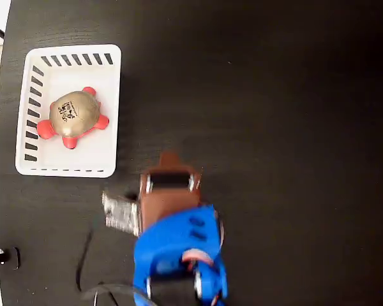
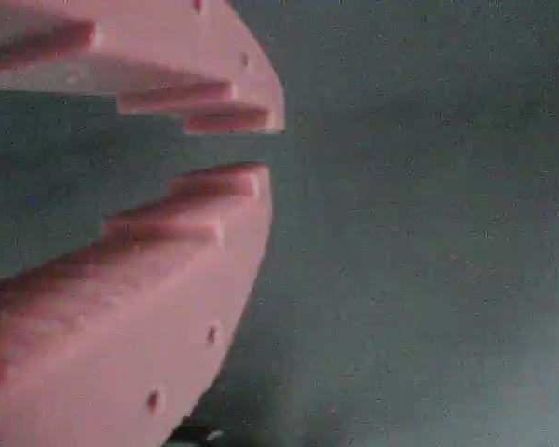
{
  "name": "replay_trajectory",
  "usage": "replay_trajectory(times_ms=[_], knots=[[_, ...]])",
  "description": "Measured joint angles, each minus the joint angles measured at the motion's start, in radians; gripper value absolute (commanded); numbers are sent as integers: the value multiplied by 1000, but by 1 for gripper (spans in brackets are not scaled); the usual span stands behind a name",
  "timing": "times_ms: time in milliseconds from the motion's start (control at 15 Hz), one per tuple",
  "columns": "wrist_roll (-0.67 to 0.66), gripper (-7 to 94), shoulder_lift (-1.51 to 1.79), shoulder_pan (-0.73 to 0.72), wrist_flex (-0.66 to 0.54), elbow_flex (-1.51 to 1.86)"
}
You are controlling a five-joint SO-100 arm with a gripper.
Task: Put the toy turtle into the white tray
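Sitting inside the white tray (image 1: 108,108) at the upper left of the fixed view is the toy turtle (image 1: 73,118). Its tan shell has a dark print on top, and its red head and legs poke out around the shell. The turtle is in the middle of the tray and nothing is holding it. The tray has dark slanted slots along its top and left rim, and it rests flat on the dark table (image 1: 274,95). Lower down, near the bottom middle of the fixed view, is the robot arm (image 1: 179,248), blue at the bottom with a brown part above it. Its brown tip points up the frame, to the right of the tray's lower right corner, and does not touch the tray. A small silver block (image 1: 120,213) sticks out on the arm's left side, and a thin black cable (image 1: 83,261) curls on the table at the lower left. In the wrist view the claw (image 2: 233,149) fills the left side of the frame, pink and blurry. Its two fingers (image 2: 168,242) are only a little apart, with a narrow gap between the toothed edges, and nothing is between them. Behind the claw there is only the plain dark table.
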Motion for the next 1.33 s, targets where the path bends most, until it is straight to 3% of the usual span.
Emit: replay_trajectory(times_ms=[467, 933, 1333], knots=[[-17, 0, 532, 8, 37, 413], [-18, 0, 710, 20, 164, 514], [-37, 0, 738, 12, 169, 514]])
